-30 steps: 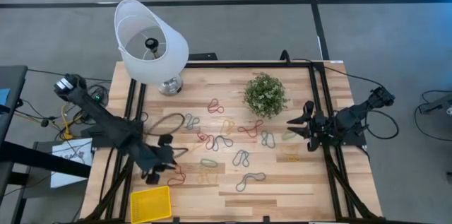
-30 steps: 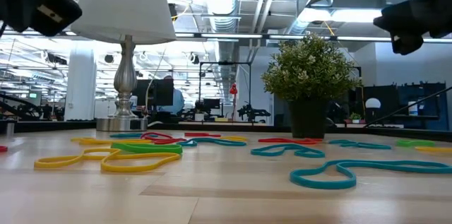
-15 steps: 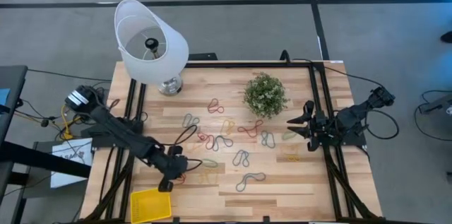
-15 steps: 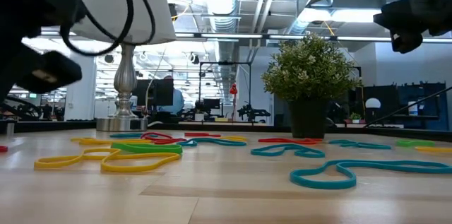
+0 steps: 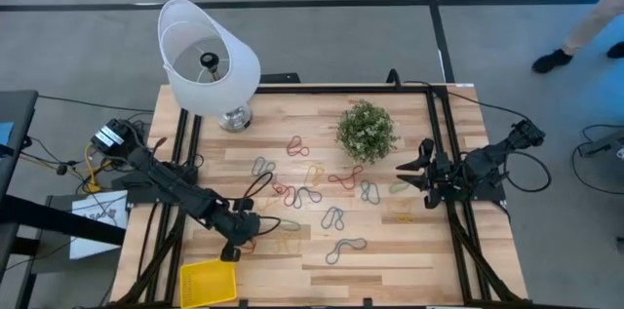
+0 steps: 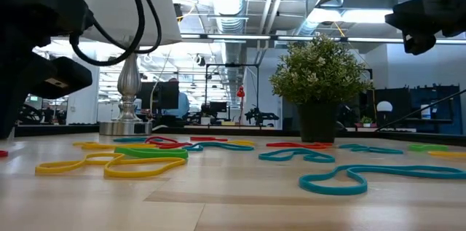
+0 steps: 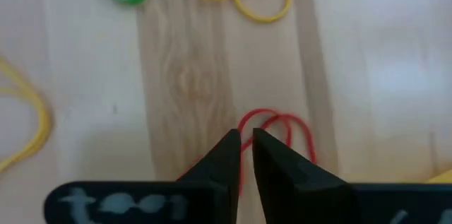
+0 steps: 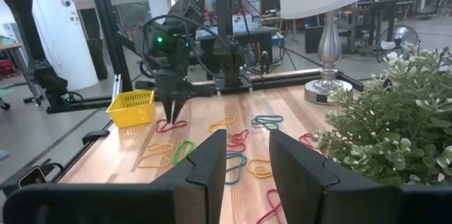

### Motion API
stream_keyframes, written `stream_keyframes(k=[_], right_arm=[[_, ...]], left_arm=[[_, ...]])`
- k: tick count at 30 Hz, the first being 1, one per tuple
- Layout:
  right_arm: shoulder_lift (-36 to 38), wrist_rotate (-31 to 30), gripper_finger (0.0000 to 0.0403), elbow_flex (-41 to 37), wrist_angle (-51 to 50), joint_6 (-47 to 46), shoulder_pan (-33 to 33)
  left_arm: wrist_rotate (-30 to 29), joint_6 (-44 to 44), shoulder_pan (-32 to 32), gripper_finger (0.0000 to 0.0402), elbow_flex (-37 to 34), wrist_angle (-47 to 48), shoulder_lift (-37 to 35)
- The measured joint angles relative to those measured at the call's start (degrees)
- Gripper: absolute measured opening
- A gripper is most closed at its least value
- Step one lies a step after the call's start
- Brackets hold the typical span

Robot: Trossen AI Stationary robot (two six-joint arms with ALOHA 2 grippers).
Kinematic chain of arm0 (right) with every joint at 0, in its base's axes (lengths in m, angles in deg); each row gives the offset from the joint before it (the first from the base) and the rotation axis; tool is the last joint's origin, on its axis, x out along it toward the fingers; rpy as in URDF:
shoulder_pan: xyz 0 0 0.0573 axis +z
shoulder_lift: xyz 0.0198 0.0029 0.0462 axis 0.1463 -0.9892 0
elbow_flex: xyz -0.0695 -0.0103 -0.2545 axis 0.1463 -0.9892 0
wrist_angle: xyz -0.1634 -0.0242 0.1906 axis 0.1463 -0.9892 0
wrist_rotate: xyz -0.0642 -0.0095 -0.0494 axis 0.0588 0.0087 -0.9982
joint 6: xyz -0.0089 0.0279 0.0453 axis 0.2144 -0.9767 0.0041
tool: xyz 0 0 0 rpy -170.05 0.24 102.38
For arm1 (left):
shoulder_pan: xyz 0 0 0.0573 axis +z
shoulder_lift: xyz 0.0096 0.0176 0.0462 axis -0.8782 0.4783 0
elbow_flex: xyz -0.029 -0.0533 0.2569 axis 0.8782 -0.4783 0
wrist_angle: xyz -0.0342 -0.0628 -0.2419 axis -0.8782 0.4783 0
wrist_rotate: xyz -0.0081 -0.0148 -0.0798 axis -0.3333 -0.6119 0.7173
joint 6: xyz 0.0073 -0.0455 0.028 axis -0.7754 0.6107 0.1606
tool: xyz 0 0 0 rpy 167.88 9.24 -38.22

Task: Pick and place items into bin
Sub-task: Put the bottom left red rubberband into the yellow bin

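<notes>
The left gripper, fingers nearly closed, pinches at a red band lying flat, having come down from just above it. The yellow bin waits at its seven o'clock. The right gripper idles at three o'clock, fingers parted.

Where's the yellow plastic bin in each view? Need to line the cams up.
High view: shallow square yellow plastic bin at the near left table corner, just below the left gripper.
Low view: not in it.
Left wrist view: just a sliver at the lower right edge.
Right wrist view: bin on the far left, beside the left gripper.
Shared landmark: red rubber band loop under the left gripper.
</notes>
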Motion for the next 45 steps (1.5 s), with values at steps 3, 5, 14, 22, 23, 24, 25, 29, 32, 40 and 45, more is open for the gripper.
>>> stream_keyframes(k=[3,5,14,22,23,24,25,29,32,40,45], right_arm=[[0.0,-0.1,0.0102,0.0,0.0,0.0,0.0],[0.0,-0.1,0.0102,0.0,0.0,-0.1,0.0],[0.0,0.0,0.0102,0.0,0.0,-6.6,0.0],[0.0,-0.5,0.0102,0.0,0.0,-6.8,0.0],[0.0,-1.3,0.0102,0.0,0.0,-6.0,0.0],[0.0,-2.2,0.0102,0.0,0.0,-5.4,0.0],[0.0,-3.0,0.0102,0.0,0.0,-4.7,0.0],[0.0,-3.3,0.0102,0.0,0.0,-4.1,0.0],[0.0,-3.2,0.0102,0.0,0.0,-4.1,0.0],[0.0,-4.3,0.0102,0.0,-0.6,-4.0,0.0],[0.0,-4.5,0.0102,0.0,-1.0,-4.5,0.0]], left_arm=[[0.0,0.1,0.0,0.0039,0.0,2.9,0.0],[0.0,0.3,0.0,0.0055,0.0,3.9,0.0],[-0.5,-1.6,-0.7,0.0126,0.0,0.6,0.0],[-3.1,-5.2,-1.3,0.0136,0.0,0.2,0.5],[-3.7,-5.5,-1.3,0.0136,0.0,0.2,0.5],[-4.3,-5.8,-1.2,0.0136,0.0,-0.2,0.7],[-5.1,-5.9,-1.1,0.0136,0.0,-0.4,0.8],[-6.0,-6.0,-1.1,0.0136,0.0,-3.2,1.8],[-3.4,-6.1,-1.1,0.0136,0.0,-4.7,3.8],[-2.9,-6.0,-1.1,0.0125,0.2,-5.7,6.8],[-0.7,-3.9,-1.0,0.0099,0.2,-4.1,6.7]])
